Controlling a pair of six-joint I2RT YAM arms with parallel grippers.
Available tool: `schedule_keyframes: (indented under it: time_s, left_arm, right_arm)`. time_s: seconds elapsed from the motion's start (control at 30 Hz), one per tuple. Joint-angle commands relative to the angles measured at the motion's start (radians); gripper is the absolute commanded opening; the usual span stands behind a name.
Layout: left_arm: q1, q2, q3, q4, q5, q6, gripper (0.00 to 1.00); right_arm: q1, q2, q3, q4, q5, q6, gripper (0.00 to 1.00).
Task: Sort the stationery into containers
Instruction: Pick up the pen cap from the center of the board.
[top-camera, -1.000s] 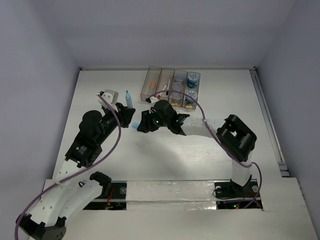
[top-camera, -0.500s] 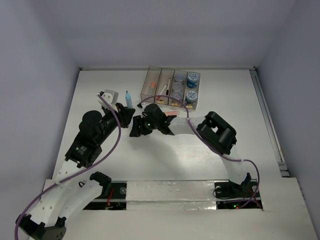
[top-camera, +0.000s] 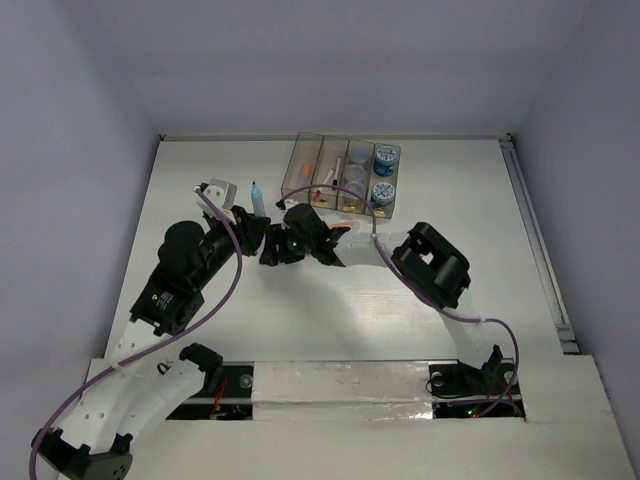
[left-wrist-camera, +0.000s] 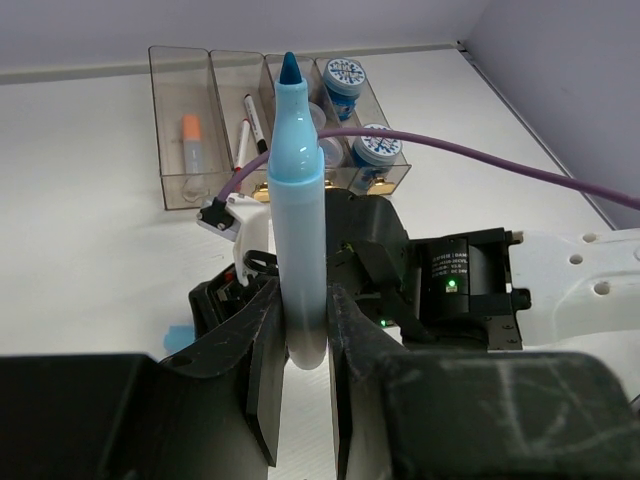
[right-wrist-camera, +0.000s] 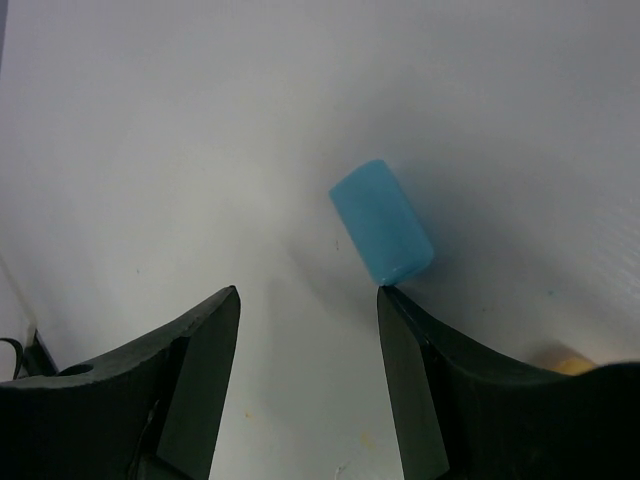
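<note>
My left gripper (left-wrist-camera: 302, 300) is shut on a light blue marker (left-wrist-camera: 298, 200), tip pointing up; it also shows in the top view (top-camera: 257, 197), with the gripper (top-camera: 250, 225) below it. My right gripper (right-wrist-camera: 307, 292) is open, low over the table, close beside the left one (top-camera: 270, 247). A stubby blue marker cap lies just past its right fingertip (right-wrist-camera: 400, 330), outside the gap. The row of containers (top-camera: 299, 178) stands at the back. It holds an orange-capped marker (left-wrist-camera: 192, 135), pens (left-wrist-camera: 246, 120) and blue-patterned jars (top-camera: 386, 155).
A purple cable (left-wrist-camera: 480, 160) arcs over the right arm's wrist (left-wrist-camera: 470, 285), which sits right in front of my left gripper. Walls close in the table at the back and both sides. A rail (top-camera: 535, 240) runs along the right edge.
My right gripper has moved left and slightly back, ending beside the left gripper with the blue marker cap at its fingertips. The left arm and its marker have not moved.
</note>
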Motion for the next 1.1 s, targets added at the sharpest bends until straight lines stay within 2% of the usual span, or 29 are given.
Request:
schedule_keyframes:
  time_s: [0.0, 0.43, 0.63, 0.87, 1.07]
  left_arm:
    - [0.006, -0.007, 0.019, 0.038, 0.005, 0.010, 0.00]
    - [0.006, -0.009, 0.019, 0.039, 0.011, 0.010, 0.00]
    - [0.006, -0.009, 0.019, 0.039, 0.011, 0.010, 0.00]
    - [0.006, -0.009, 0.019, 0.038, 0.009, 0.010, 0.00]
    - [0.006, -0.015, 0.020, 0.038, 0.000, 0.010, 0.00]
  right_arm:
    - [0.004, 0.035, 0.062, -0.028, 0.058, -0.016, 0.63]
    - [0.004, 0.071, 0.186, -0.148, 0.197, -0.073, 0.64]
    - [0.004, 0.126, 0.275, -0.175, 0.182, -0.084, 0.65]
    - [0.004, 0.123, 0.277, -0.194, 0.180, -0.090, 0.66]
    - [0.004, 0.169, 0.361, -0.305, 0.199, -0.175, 0.66]
